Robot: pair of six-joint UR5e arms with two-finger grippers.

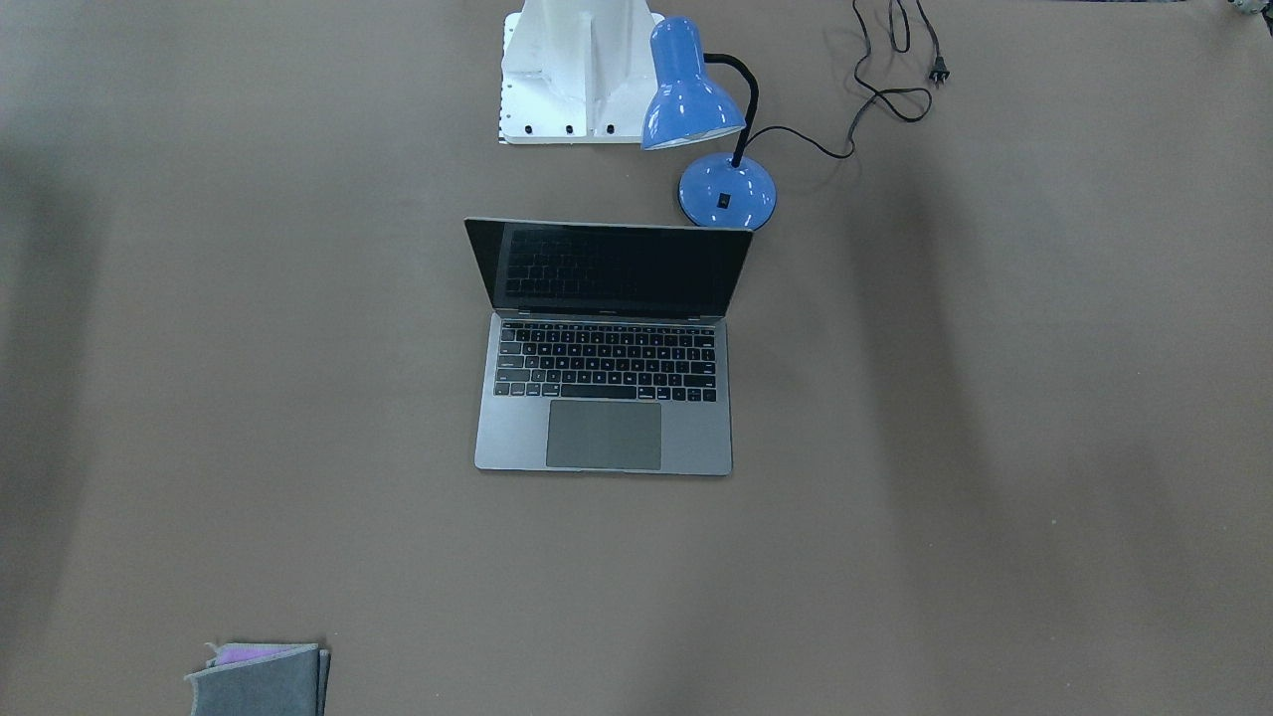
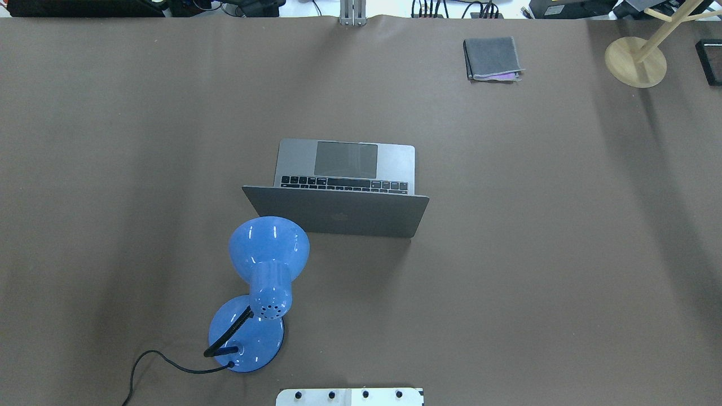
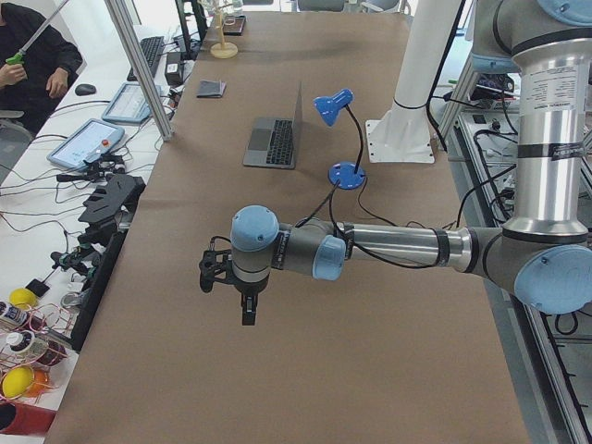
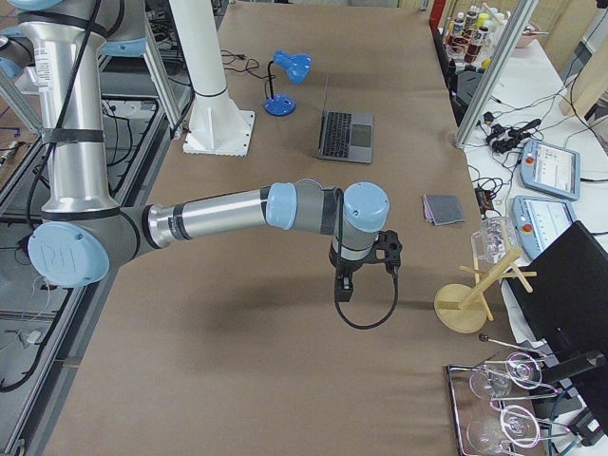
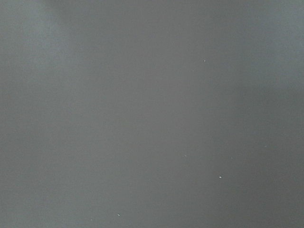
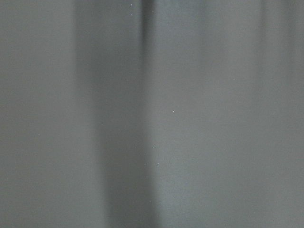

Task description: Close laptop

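Observation:
The space-grey laptop stands open in the middle of the brown table, its black screen upright and its keyboard facing away from the robot. Its lid with the dark logo faces the robot's base. It also shows in the exterior left view and the exterior right view. My left gripper hangs above the table far to the laptop's left. My right gripper hangs far to its right. Both show only in the side views, so I cannot tell whether they are open or shut. Both wrist views show only bare table.
A blue desk lamp stands right behind the lid's left corner, its black cord trailing off to the left. A small grey folded cloth and a wooden stand sit at the far right. The white robot base is behind the laptop.

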